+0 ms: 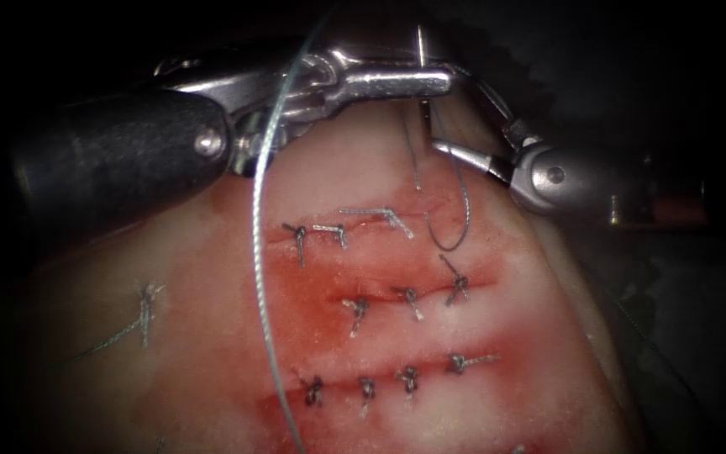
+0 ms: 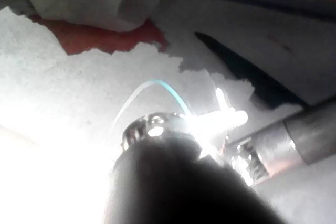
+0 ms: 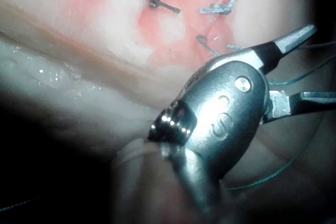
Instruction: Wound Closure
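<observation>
A: From the endoscope, the tissue (image 1: 497, 336) carries three cuts, and I count knotted stitches (image 1: 409, 380) along each one, so much of the closing looks done. The far cut (image 1: 430, 206) seems least finished at its right end, where a dark loop of thread (image 1: 451, 227) hangs loose.

B: And the tools?

A: The left tool (image 1: 397, 81) lies across the far edge, jaws closed. A thin upright sliver (image 1: 421, 46) at its tip may be the needle; I can't tell for sure, nor whether it's in the tissue. The right tool (image 1: 457, 113) has its jaws spread wide, gripping nothing. A long pale thread (image 1: 258, 252) sweeps from the left tool toward the near edge, crossing the stitched rows; that could snag.

B: Left wrist view?

A: The left tool (image 2: 220, 121) is in glare, pale thread (image 2: 157, 85) arcing off it.

B: Right wrist?

A: The right tool (image 3: 307, 66), jaws apart, thread strands (image 3: 294, 77) running between them, ungripped.
</observation>
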Controlling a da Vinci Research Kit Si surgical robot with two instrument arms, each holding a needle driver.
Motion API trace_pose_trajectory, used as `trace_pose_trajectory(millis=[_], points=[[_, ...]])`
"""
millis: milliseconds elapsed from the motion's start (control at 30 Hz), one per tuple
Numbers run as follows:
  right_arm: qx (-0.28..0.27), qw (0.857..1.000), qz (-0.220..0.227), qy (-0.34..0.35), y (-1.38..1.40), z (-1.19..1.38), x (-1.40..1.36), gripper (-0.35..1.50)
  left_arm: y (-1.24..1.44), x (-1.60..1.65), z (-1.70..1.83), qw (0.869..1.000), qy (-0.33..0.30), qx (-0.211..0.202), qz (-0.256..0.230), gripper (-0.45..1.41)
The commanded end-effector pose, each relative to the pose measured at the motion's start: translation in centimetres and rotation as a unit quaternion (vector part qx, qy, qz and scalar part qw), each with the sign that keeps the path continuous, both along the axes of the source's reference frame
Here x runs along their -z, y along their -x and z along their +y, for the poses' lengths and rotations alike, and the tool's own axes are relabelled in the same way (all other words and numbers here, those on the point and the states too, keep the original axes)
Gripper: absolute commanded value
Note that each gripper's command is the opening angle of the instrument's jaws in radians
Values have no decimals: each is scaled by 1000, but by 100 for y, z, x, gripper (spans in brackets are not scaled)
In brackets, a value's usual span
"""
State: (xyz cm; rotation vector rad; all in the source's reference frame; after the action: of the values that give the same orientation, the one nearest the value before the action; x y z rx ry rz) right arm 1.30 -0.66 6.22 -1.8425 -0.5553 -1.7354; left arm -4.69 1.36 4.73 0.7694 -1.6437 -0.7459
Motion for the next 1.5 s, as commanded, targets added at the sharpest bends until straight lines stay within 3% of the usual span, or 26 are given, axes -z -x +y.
trace_pose_trajectory(millis=[33,133,167,200,267,333,367,467,567,600,700,967,1000,1067,1133,1233,1500], points=[[-24,1000,-12,-5,9,9,-4,96,7,1,6,1000,4,-14,3,-45],[-71,997,-35,-20,25,12,-4,83,11,-1,-7,999,37,-36,11,-45],[-91,992,-3,-83,32,9,-5,79,14,-4,-12,995,86,-43,16,-45],[-91,992,-3,-83,32,9,-5,79,14,-4,-12,995,86,-43,16,-45],[-98,979,44,-172,34,2,-7,74,16,-12,-17,989,142,-43,25,-45],[-122,950,156,-241,37,-7,6,62,17,-20,-23,977,202,-50,37,-45],[-111,921,217,-304,36,-17,13,61,17,-26,-28,964,249,-70,60,-45],[-88,880,271,-381,31,-38,26,62,19,-34,-38,939,320,-97,82,-45],[-75,851,297,-427,22,-55,37,62,20,-42,-47,909,391,-115,85,-45],[-75,851,297,-427,22,-55,37,62,20,-42,-47,909,391,-115,85,-45],[-24,845,306,-438,4,-67,41,62,16,-53,-64,875,454,-155,66,-45],[-28,833,321,-450,-14,-71,25,62,14,-57,-91,861,471,-190,31,-45],[-30,831,323,-453,-20,-70,20,61,14,-57,-100,849,489,-199,18,-45],[-31,831,323,-452,-22,-69,19,61,14,-58,-105,846,492,-205,13,-45],[-33,830,324,-453,-27,-66,14,61,16,-61,-118,833,506,-222,4,-45],[-34,828,321,-459,-28,-68,8,61,18,-63,-123,825,513,-235,-11,-45],[-24,826,320,-464,-31,-67,3,57,19,-64,-125,822,518,-238,-8,-45]])
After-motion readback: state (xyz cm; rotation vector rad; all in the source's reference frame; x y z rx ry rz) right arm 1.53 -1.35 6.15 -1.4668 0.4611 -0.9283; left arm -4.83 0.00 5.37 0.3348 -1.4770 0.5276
